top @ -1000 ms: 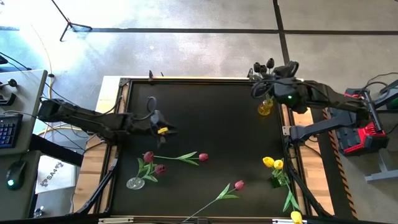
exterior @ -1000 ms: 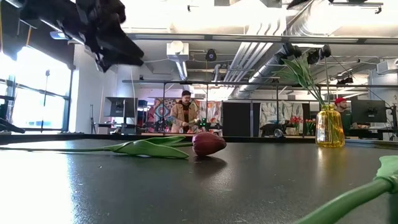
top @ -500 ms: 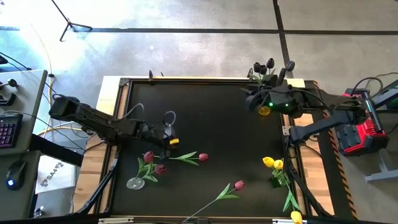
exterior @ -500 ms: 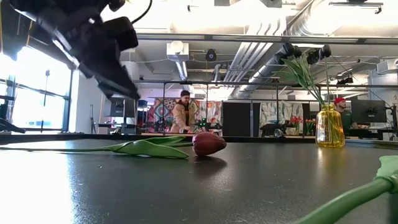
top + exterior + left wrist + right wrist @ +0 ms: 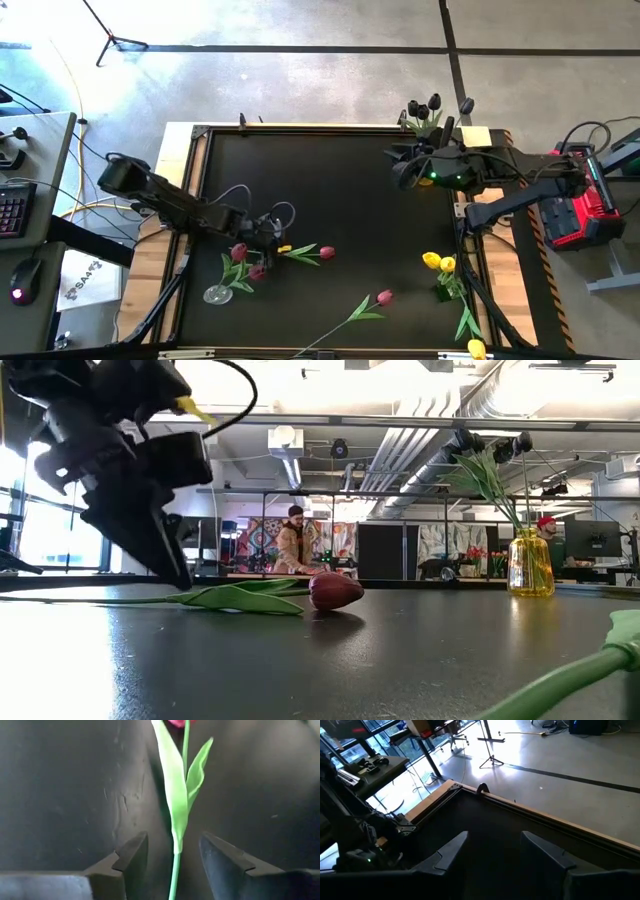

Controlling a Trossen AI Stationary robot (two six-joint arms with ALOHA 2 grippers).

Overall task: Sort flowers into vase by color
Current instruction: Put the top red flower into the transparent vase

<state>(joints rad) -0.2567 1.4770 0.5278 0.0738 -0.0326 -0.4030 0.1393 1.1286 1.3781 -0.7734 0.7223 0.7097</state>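
A pink tulip (image 5: 302, 252) lies flat on the black table, its head (image 5: 335, 590) toward the right and its stem end toward the left. My left gripper (image 5: 274, 240) is open and low over that stem end. In the left wrist view its fingers (image 5: 172, 840) stand on either side of the thin green stem (image 5: 174, 870) without touching it. My right gripper (image 5: 399, 166) is open and empty (image 5: 492, 837), above the table's far right part. It is beside the yellow vase (image 5: 530, 565) that holds the dark purple tulips (image 5: 424, 106).
Two pink tulips (image 5: 243, 262) stand in a clear vase (image 5: 217, 294) at the near left. Another pink tulip (image 5: 372, 303) lies near the front edge. Yellow tulips (image 5: 438, 262) stand at the near right, and one yellow head (image 5: 476, 348) lies at the front right corner. People stand in the room behind.
My left gripper has gone toward the table's near edge and a little to the right, and has come down to the lying pink tulip's stem end. My right gripper has shifted only slightly and is still by the dark purple tulips. The flowers have stayed in place.
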